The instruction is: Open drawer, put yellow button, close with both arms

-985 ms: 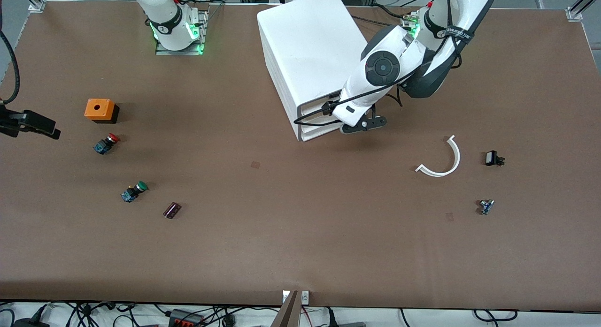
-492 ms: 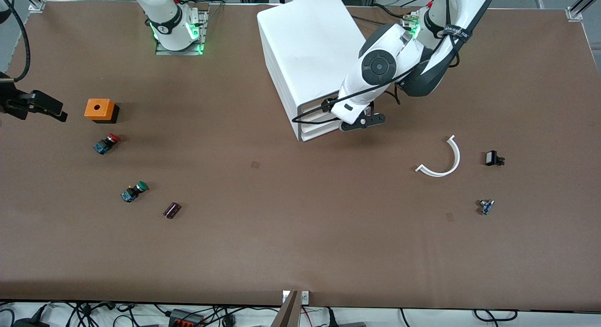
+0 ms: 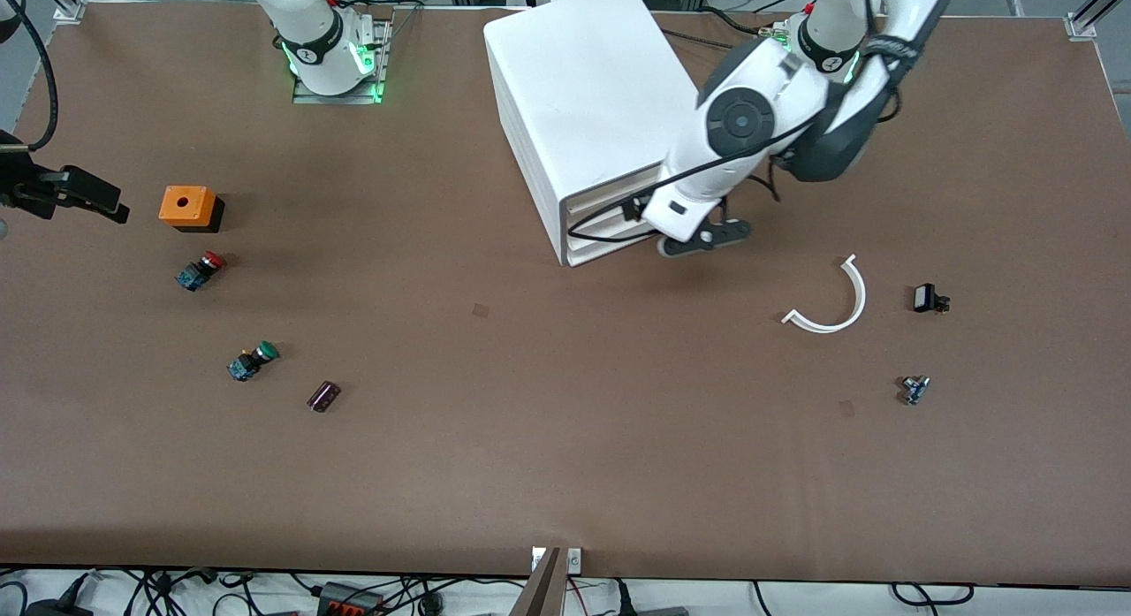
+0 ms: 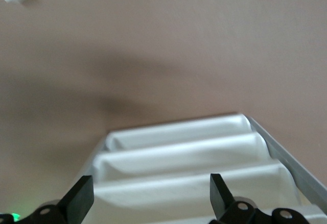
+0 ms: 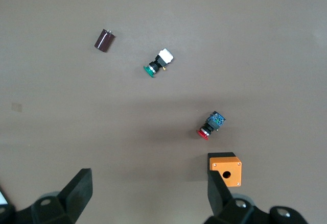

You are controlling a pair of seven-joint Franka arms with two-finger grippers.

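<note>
While its front faces the camera at a slant, the big white boxy plastic cabinet [image 3: 590, 112] has its wide top drawer [image 3: 610, 197] closed. Before that drawer hangs the left gripper [image 4: 148, 196], fingers [image 4: 79, 197] released. Well toward the right arm's end from the cabinet, the right gripper [image 5: 148, 193] hovers spread above the orange square box [image 3: 187, 207].

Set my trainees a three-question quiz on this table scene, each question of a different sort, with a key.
1. True or false: the left hand is at the drawer fronts of the white cabinet.
2. Which lies closest to the orange box? A: red-capped switch. B: green-capped switch. C: white curved strip.
3. Fill in: the right hand is ____ (open or shut).

Key: 1 true; 2 A; 3 open.
</note>
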